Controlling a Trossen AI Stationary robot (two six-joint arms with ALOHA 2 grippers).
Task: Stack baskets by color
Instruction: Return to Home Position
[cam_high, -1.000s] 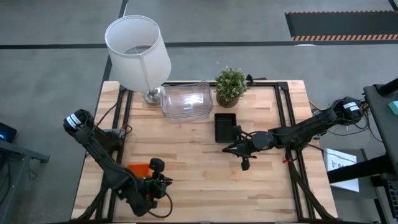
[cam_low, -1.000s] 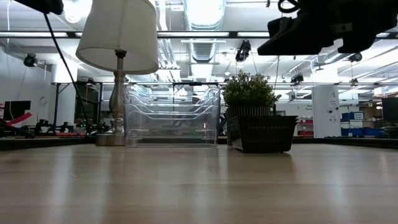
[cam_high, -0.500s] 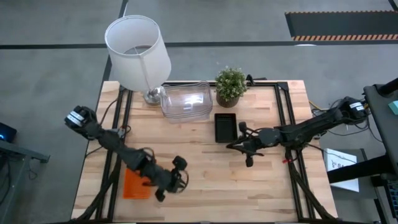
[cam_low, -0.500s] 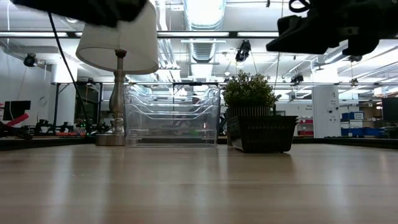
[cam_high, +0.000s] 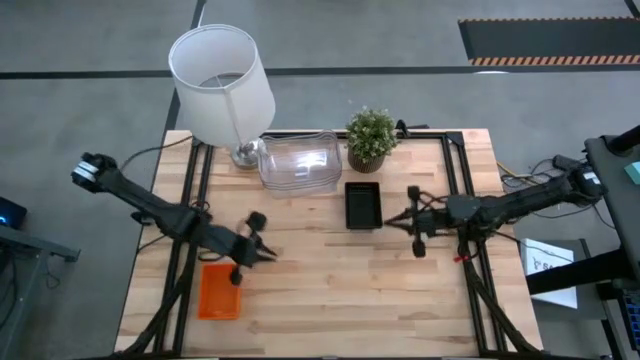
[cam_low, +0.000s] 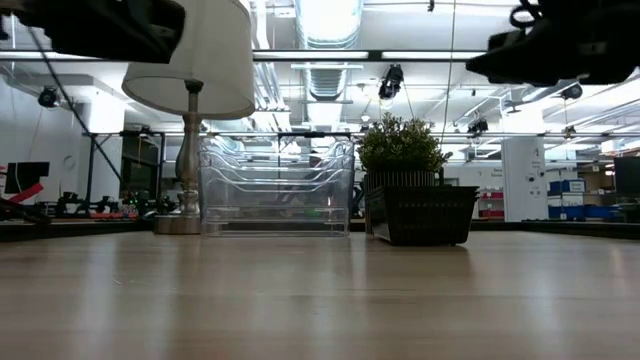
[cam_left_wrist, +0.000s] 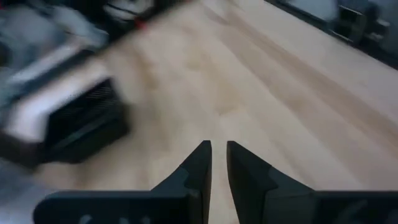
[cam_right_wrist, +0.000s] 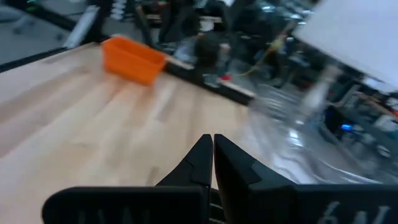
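An orange basket (cam_high: 220, 290) lies flat on the table near its left front; it also shows in the right wrist view (cam_right_wrist: 132, 59). A black basket (cam_high: 362, 204) sits on the table mid-far, next to the stack of clear baskets (cam_high: 297, 163). My left gripper (cam_high: 268, 252) hovers just right of and beyond the orange basket. It is all but shut, with a thin slit between its fingers (cam_left_wrist: 219, 146) and nothing in it. My right gripper (cam_high: 392, 220) hangs shut and empty to the right of the black basket (cam_right_wrist: 212, 138).
A lamp with a white shade (cam_high: 222, 80) stands at the far left. A potted plant (cam_high: 371, 135) stands behind the black basket. Bare wood stretches across the middle and the near right of the table (cam_high: 400, 310). Black frame rails (cam_high: 462, 180) run along both sides.
My left gripper has swung from the near edge beside the orange basket toward the table's middle and far side, turning as it went. The orange basket, partly under the arm before, now lies mostly in view. My right gripper has drawn back toward the right edge.
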